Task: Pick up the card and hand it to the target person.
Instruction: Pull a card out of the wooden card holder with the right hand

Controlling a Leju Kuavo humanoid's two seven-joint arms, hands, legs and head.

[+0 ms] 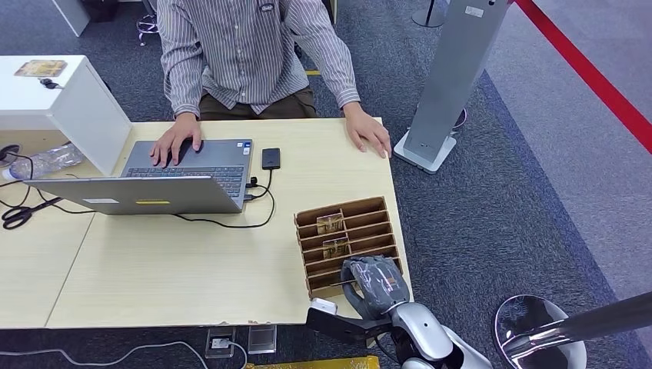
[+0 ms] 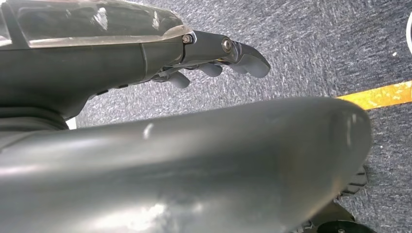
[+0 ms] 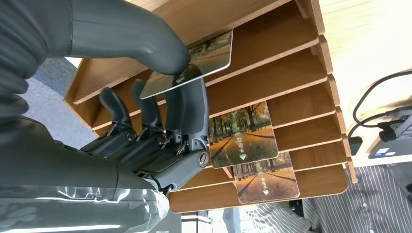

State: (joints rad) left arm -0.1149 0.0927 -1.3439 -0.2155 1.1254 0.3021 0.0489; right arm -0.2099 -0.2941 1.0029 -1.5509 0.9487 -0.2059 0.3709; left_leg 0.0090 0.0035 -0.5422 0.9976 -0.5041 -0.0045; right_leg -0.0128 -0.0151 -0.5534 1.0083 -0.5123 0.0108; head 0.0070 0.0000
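A wooden slotted rack [image 1: 350, 231] stands near the table's right front corner, with picture cards [image 1: 330, 223] upright in two of its slots. My right hand [image 1: 374, 284] is at the rack's near end. In the right wrist view this hand [image 3: 145, 121] pinches a card [image 3: 206, 58] between thumb and finger, the card still lying partly in a slot of the rack [image 3: 291, 43]. Two more cards [image 3: 241, 136] stand in slots farther on. The person [image 1: 246, 54] in a striped shirt sits across the table. My left hand [image 2: 218, 58] hangs over the carpet, holding nothing.
An open laptop [image 1: 181, 181] with the person's hand on it, a black phone [image 1: 271, 158] and cables lie mid-table. The person's other hand [image 1: 367, 129] rests at the far right edge. A white box [image 1: 54, 92], bottle [image 1: 46, 161] and scissors [image 1: 15, 215] sit left. A grey stand [image 1: 454, 77] rises beyond the table.
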